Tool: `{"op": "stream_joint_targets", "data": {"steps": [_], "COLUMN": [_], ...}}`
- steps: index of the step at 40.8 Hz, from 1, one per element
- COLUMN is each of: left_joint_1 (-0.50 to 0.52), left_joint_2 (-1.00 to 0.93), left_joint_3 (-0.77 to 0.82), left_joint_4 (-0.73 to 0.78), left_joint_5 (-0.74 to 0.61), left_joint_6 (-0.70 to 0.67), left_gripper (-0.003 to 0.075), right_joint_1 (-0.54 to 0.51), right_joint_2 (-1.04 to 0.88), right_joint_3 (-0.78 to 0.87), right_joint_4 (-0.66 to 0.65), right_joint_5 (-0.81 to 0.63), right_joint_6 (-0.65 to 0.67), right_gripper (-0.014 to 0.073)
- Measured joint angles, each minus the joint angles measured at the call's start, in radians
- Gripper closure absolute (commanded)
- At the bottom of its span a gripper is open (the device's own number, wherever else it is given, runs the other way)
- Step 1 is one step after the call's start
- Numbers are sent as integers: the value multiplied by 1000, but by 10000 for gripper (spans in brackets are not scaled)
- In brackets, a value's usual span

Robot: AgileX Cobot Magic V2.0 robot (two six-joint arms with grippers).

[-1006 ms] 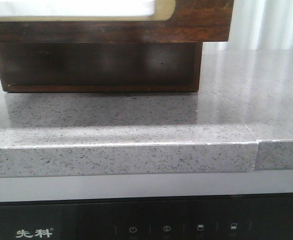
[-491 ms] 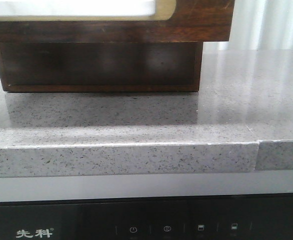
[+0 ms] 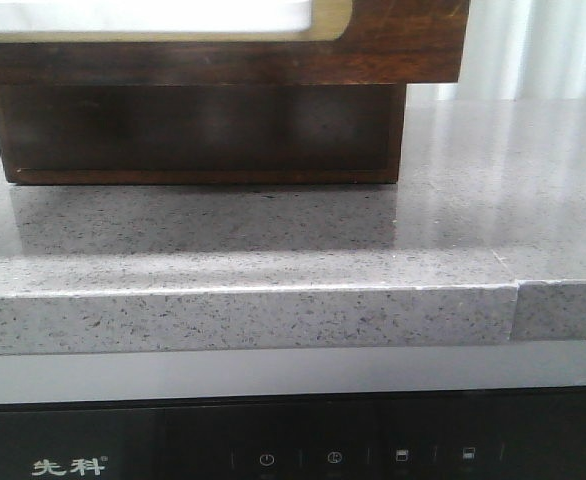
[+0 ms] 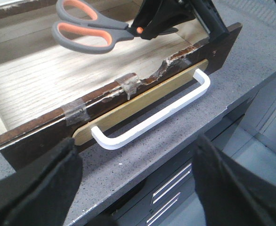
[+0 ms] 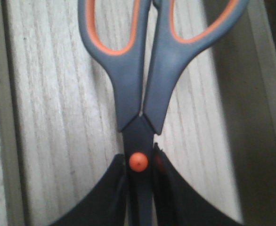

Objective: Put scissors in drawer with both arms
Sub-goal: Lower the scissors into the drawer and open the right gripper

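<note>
The scissors (image 4: 88,30), grey-handled with orange inside the loops, hang over the pale inside of the open drawer (image 4: 34,80). My right gripper (image 4: 150,28) is shut on their blades. In the right wrist view the scissors (image 5: 142,70) point handles away, and my right gripper (image 5: 140,162) clamps them just by the orange pivot. My left gripper (image 4: 135,143) is open and holds nothing, hovering over the counter in front of the drawer's white handle (image 4: 161,113). The front view shows only the drawer (image 3: 403,50) pulled out at the top, no grippers.
The dark wooden cabinet (image 3: 193,130) stands on a grey speckled countertop (image 3: 273,250). The drawer's front rim is chipped and patched with clear tape (image 4: 128,84). Below the counter edge are a black appliance panel (image 3: 273,450) and grey metal drawers (image 4: 175,188).
In the front view the drawer front's right edge has crept slightly to the right. Nothing else there differs.
</note>
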Motion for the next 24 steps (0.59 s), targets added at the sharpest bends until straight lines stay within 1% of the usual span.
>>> {"op": "stream_joint_targets", "data": {"steps": [7,10,14,17,19,24], "left_joint_1": [0,0,0,0,0,0], "left_joint_2": [0,0,0,0,0,0], "left_joint_3": [0,0,0,0,0,0], "left_joint_4": [0,0,0,0,0,0], "left_joint_5": [0,0,0,0,0,0], "left_joint_6": [0,0,0,0,0,0], "left_gripper": [230,230,230,230,230,230], "right_joint_1": [0,0,0,0,0,0], "right_joint_2": [23,32,36,36,36,36], "right_joint_3": [0,0,0,0,0,0], "right_joint_4": [-4,-4,-4,-4,-4,-4], "right_joint_5": [18,26,27,27,27,27], "right_joint_6": [-8,-11,-11,-11,-11,-7], "right_gripper": [522,454,283,186,168,172]}}
